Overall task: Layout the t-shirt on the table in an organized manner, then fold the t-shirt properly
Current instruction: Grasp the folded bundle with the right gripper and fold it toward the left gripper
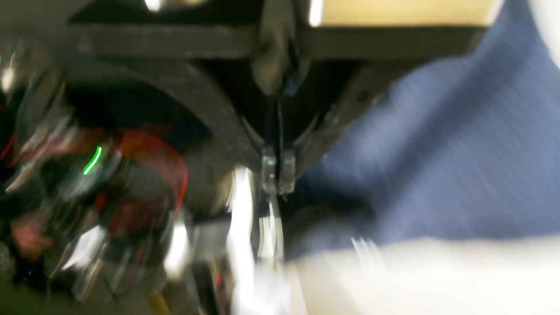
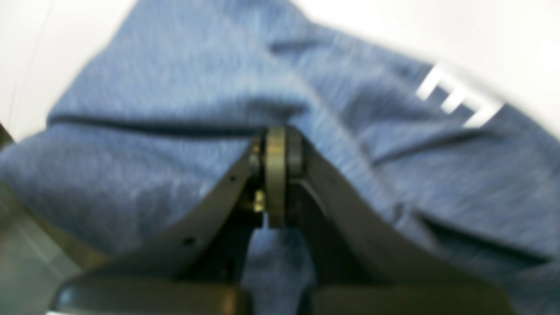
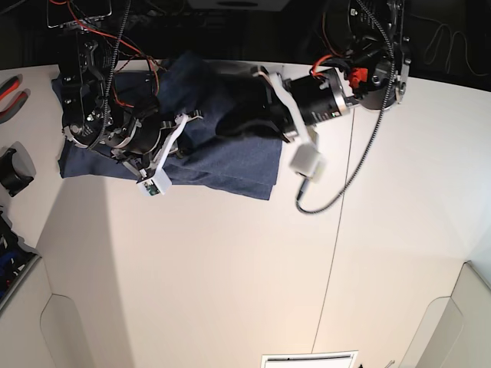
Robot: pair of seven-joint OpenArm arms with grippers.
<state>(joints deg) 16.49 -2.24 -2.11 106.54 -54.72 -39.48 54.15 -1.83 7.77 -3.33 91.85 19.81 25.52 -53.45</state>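
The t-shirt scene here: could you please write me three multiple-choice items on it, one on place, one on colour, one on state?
1. Where on the table does the t-shirt lie in the base view?
A. near edge
B. far edge
C. right corner

2. What colour is the lettering on the shirt?
A. white
B. red
C. yellow

3. How does the right tool stand?
A. wide open
B. shut
C. out of view

Answers: 1 B, the shirt lies bunched at the top of the base view; 2 A, white strokes show on the blue fabric in the right wrist view; 3 B, its fingertips meet with no gap.
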